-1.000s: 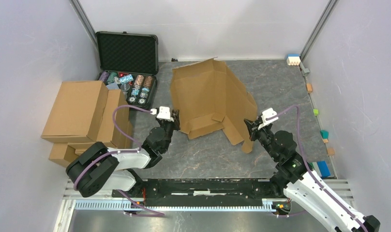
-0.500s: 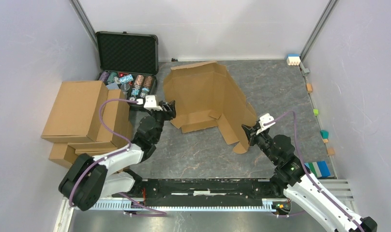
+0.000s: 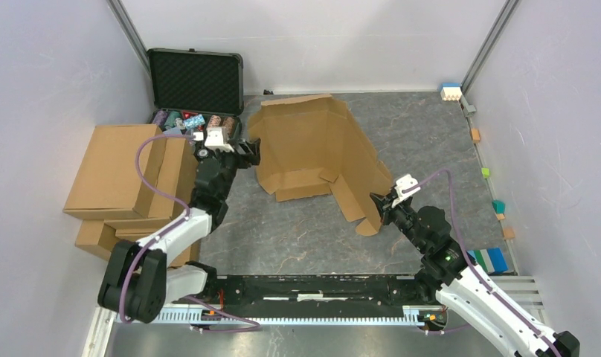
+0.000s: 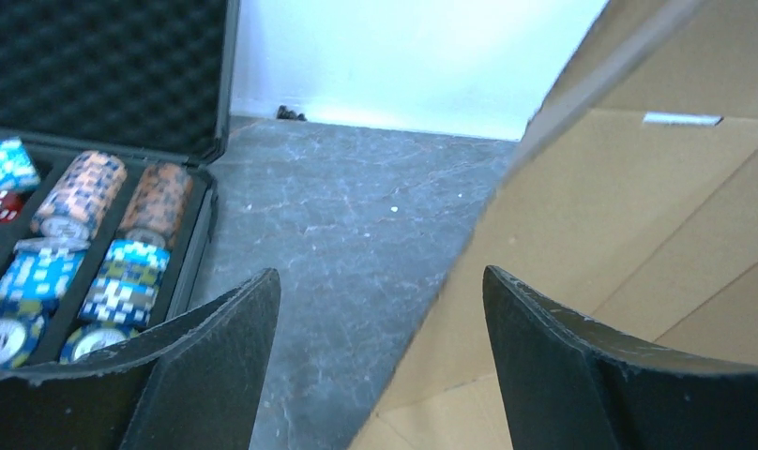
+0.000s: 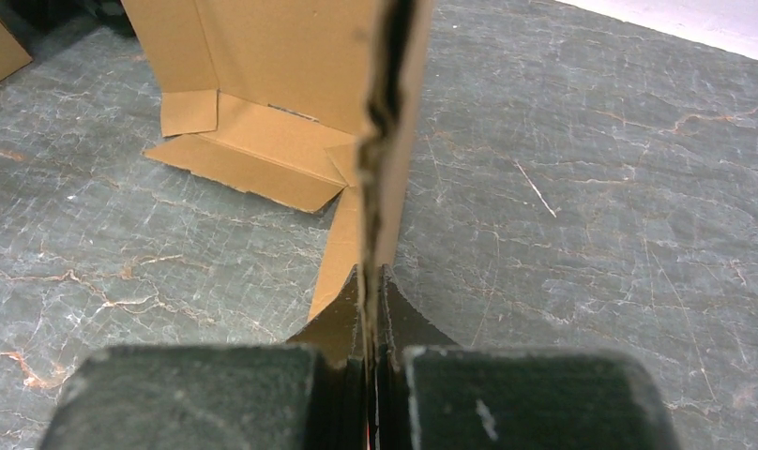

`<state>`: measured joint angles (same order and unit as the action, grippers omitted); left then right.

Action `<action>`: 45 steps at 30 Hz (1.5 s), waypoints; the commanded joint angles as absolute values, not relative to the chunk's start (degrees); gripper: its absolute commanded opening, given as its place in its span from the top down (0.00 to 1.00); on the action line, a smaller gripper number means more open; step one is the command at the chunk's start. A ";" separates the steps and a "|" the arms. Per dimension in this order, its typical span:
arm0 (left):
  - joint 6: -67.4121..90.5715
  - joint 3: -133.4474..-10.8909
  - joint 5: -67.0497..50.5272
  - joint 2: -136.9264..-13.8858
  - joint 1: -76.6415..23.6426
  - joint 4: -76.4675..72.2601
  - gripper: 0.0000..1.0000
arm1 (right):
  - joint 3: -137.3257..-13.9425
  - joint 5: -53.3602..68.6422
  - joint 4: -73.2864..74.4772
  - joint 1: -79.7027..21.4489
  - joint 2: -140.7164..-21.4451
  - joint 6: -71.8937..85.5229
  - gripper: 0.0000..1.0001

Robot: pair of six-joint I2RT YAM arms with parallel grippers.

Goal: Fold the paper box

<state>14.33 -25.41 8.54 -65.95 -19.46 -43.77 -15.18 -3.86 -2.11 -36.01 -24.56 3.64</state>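
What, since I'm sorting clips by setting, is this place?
Probably a robot lab test cell: plain white walls boxing in a stone-patterned table, two arms bolted to a rail, and props like stacked cartons and a chip case.

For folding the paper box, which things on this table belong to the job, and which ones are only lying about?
Belongs to the job: the paper box, a half-folded cardboard sheet.
Only lying about: the black case with poker chips; the pile of cartons; the small coloured blocks along the right wall.
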 commanded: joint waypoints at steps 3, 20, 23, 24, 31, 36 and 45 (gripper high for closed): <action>15.54 -34.57 -9.51 -73.11 -15.71 -47.15 0.18 | -16.87 -1.93 -0.17 -36.29 -26.08 2.64 1.00; 20.22 -34.94 1.97 -71.98 -21.90 -41.11 0.98 | -16.99 8.89 -5.46 -36.29 -29.43 8.54 1.00; 20.97 -34.34 7.89 -71.24 -24.66 -40.41 0.98 | -17.05 10.24 -6.17 -36.30 -29.28 9.69 1.00; 21.47 -34.21 9.91 -71.18 -25.31 -40.57 0.98 | -17.25 10.10 -6.03 -36.30 -29.14 9.69 1.00; 23.19 -34.00 11.33 -72.38 -25.81 -36.67 0.55 | -19.07 6.18 -2.08 -36.29 -29.18 7.52 1.00; 21.19 -32.51 12.26 -73.13 -24.64 -35.31 0.46 | -19.44 5.76 -1.76 -36.24 -29.42 6.77 1.00; 21.68 -34.81 6.74 -80.13 -19.77 -34.25 0.46 | -20.57 5.91 -0.76 -36.30 -29.72 6.22 1.00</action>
<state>20.10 -33.32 9.87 -77.54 -21.23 -35.14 -18.11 5.56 -2.37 -35.97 -29.54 6.57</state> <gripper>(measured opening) 0.533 0.012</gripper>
